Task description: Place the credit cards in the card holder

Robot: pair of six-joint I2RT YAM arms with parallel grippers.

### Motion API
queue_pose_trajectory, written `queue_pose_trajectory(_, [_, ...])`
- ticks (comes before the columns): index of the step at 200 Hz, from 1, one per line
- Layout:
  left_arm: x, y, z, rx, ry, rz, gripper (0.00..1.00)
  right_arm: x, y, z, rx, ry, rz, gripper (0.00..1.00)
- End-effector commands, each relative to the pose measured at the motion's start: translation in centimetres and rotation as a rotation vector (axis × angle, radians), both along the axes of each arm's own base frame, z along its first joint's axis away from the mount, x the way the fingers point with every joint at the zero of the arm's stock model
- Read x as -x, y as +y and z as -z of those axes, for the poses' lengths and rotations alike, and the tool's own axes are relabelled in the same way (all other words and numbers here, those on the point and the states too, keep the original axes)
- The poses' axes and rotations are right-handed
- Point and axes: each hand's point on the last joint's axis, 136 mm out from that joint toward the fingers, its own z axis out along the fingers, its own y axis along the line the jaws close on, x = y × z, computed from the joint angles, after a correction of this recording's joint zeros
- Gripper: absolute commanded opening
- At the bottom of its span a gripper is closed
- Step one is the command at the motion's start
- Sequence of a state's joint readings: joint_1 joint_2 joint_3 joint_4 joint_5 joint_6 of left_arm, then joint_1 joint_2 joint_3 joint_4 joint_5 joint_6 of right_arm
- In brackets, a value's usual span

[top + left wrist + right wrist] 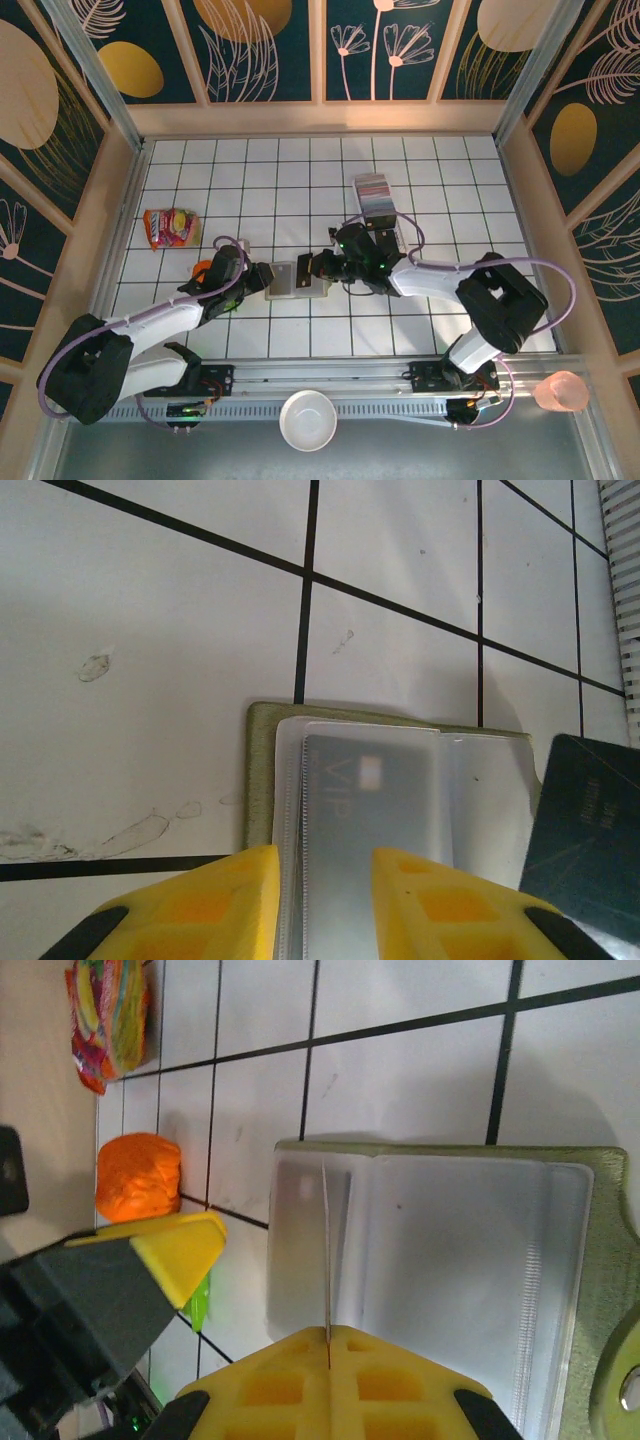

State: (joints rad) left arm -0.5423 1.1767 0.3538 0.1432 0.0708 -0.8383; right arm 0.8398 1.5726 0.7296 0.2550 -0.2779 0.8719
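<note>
- The tiled bench carries everything. The work goes on near its middle, just ahead of the two arms, where both can reach it.
- The left hand comes in from the left over the holder's near edge. Its yellow fingers stand partly apart with nothing clamped between them. It looks placed to steady the holder against a push, though the views do not show whether the tips press on it.
- The right hand is closed on a single card. It holds the card by one long edge so that the free edge leads towards the holder.
- The card holder lies opened flat between the two hands. Its olive cover is underneath and its clear sleeves face up, so the pockets are exposed.
- The row of credit cards stands on edge, up and to the right of the holder and well apart from it. These cards are not yet loaded.
- A VIP card already sits inside a sleeve, so the task is under way but far from done.
- The single card is seen edge-on, standing upright over the sleeves. A dark green card at the holder's side is probably this same one. It likely needs tilting flatter to slip into a pocket mouth.
</note>
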Motion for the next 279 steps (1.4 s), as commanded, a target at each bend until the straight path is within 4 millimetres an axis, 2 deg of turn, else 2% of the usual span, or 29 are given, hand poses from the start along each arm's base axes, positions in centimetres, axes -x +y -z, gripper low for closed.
queue_pose_trajectory(1, [0.1,-0.1,0.3,0.006,0.005,0.010,0.28,-1.2,0.7,-0.6,-0.034,0.011,0.073,0.00])
queue_pose_trajectory(41, [0.3,-0.1,1.0,-0.006,0.021,0.015,0.20,-0.8,1.1,0.9,-0.021,0.043,0.070,0.00])
queue_pose_trajectory(124, [0.6,0.3,2.7,-0.040,0.057,0.010,0.11,-0.8,2.6,0.8,-0.058,0.054,0.051,0.00])
queue_pose_trajectory(148, [0.8,0.6,3.0,-0.046,0.063,0.002,0.05,-0.6,2.8,1.3,-0.055,0.068,0.044,0.00])
queue_pose_trajectory(186, [1.0,0.7,3.3,-0.045,0.067,-0.005,0.04,-0.5,2.8,2.1,-0.032,0.087,0.052,0.00])
queue_pose_trajectory(215, [1.3,0.8,3.6,-0.043,0.074,-0.005,0.01,-0.5,2.6,2.0,-0.025,0.081,0.059,0.00])
queue_pose_trajectory(279, [1.6,1.0,4.0,-0.045,0.081,-0.003,0.00,0.7,3.2,2.9,-0.012,0.128,0.042,0.00])
